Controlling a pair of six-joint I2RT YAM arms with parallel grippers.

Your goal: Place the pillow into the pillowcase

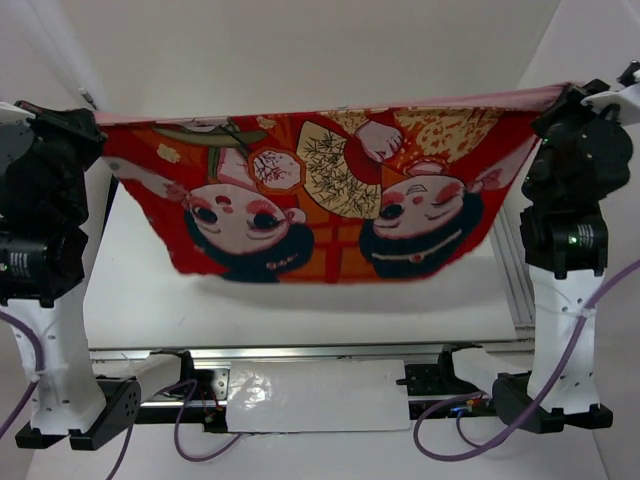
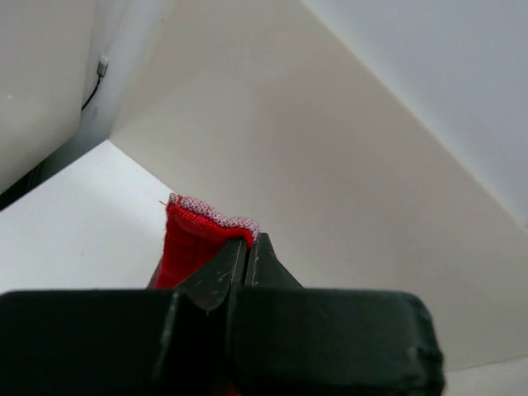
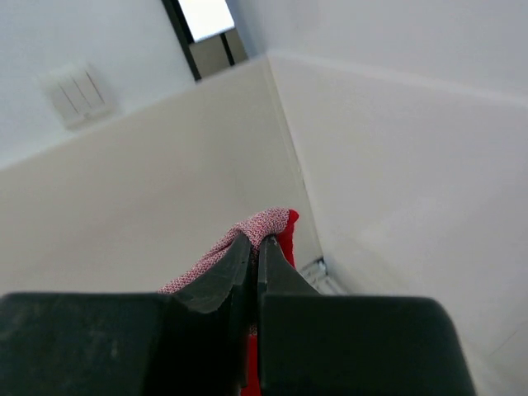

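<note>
The red pillowcase (image 1: pixel 320 190), printed with two dark-haired cartoon faces, hangs stretched in the air between both arms, faces upside down. My left gripper (image 1: pixel 92 125) is shut on its upper left corner (image 2: pixel 198 223), and my right gripper (image 1: pixel 560 100) is shut on its upper right corner (image 3: pixel 268 227). In each wrist view a tuft of red cloth with a pinkish woven edge pokes out above the closed jaws. The cloth's lower edge hangs free above the table. The pillow is out of view.
A white table (image 1: pixel 150 290) lies below the hanging cloth. A metal rail (image 1: pixel 300 352) and a white plate (image 1: pixel 320 395) run along the near edge between the arm bases. White walls enclose the back and sides.
</note>
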